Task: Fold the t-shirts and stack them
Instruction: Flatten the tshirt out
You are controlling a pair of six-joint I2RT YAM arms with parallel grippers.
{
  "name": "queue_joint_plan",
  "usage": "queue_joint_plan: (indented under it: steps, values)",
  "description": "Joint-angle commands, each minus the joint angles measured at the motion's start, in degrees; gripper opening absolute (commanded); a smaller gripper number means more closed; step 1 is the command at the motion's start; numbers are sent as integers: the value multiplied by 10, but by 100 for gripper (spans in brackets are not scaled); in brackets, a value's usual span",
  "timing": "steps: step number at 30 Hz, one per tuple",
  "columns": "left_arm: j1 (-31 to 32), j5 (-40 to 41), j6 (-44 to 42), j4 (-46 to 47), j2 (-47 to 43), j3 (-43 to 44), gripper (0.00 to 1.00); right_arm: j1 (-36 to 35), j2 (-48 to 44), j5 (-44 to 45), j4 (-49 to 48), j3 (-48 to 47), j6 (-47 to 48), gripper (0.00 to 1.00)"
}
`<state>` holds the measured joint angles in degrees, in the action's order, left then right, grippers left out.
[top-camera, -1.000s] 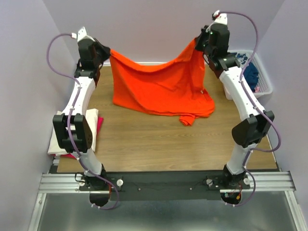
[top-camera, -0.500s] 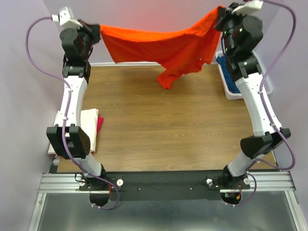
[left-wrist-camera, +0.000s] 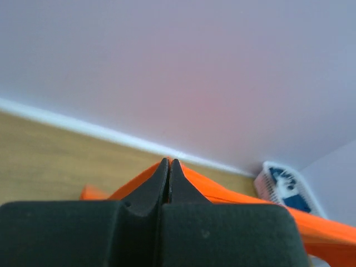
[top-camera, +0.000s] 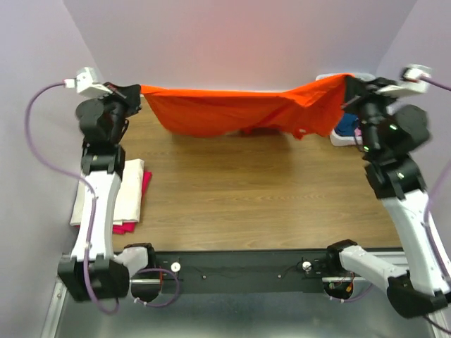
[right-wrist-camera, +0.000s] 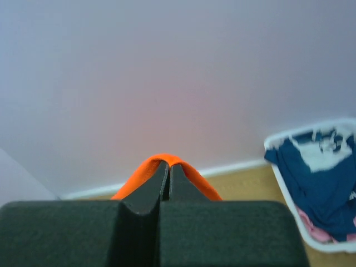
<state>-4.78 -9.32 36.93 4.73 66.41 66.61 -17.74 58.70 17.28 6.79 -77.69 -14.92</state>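
A bright orange t-shirt hangs stretched in the air across the back of the table. My left gripper is shut on its left corner and my right gripper is shut on its right corner. In the left wrist view the shut gripper has orange cloth spreading out from behind its tips. In the right wrist view the orange cloth wraps over the tips of the shut gripper. A folded cream-white t-shirt lies on a magenta-pink one at the table's left edge.
A white slotted basket at the back right holds a navy blue shirt with white print and some pink cloth. It is partly hidden behind my right arm in the top view. The wooden table lies below the shirt.
Both arms have swung outward and toward the near side, pulling the orange t-shirt taut into a nearly straight band. Its hanging lower part has risen off the table.
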Motion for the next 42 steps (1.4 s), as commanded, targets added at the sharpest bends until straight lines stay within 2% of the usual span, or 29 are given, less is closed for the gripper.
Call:
queue_joint_plan:
  steps: [1,5,11,15,16,17,19,21,22,23,25,26,29,31,34,36,38,40,41,42]
  values:
    - [-4,-1,2,18,-88,13,0,2,-50,-15,17,-78,-9,0]
    - [-4,8,1,4,-111,47,0,2,-45,-37,21,-126,0,0]
    - [-4,1,7,19,-62,69,0,2,42,-30,17,-163,16,0]
    - [-4,-5,18,71,16,70,0,2,134,-28,-9,-194,44,0]
    - [-4,-10,21,79,34,76,0,3,181,-27,-22,-204,47,1]
    - [-4,-13,25,94,77,90,0,10,204,-33,-27,-214,50,1]
    - [-3,-25,31,110,123,114,0,25,257,-56,-34,-264,40,1]
    - [-4,-39,43,128,200,169,0,54,340,-102,-43,-313,14,0]
    - [-1,-53,45,128,226,193,0,60,365,-116,-44,-376,6,0]
    - [-2,-60,46,128,252,253,0,69,421,-140,-43,-409,-2,0]
    - [-1,-72,50,119,321,314,0,77,469,-155,-44,-512,-10,0]
    - [0,-76,53,117,355,371,0,77,503,-165,-44,-546,-14,0]
    - [-1,-78,52,103,390,471,0,79,537,-184,-44,-654,-18,0]
    - [-1,-76,41,90,412,514,0,80,544,-178,-49,-677,-13,0]
    - [-1,-81,24,60,434,573,0,81,514,-152,-62,-649,2,0]
    - [-1,-83,20,50,430,563,0,82,490,-137,-63,-568,7,0]
    - [-1,-85,19,55,410,504,0,81,443,-131,-78,-503,3,1]
    - [-1,-94,25,75,391,448,0,82,409,-126,-79,-391,-6,1]
    - [-1,-98,28,80,381,389,0,81,371,-125,-82,-345,-19,0]
    - [-1,-102,33,86,359,357,0,81,351,-124,-84,-264,-28,1]
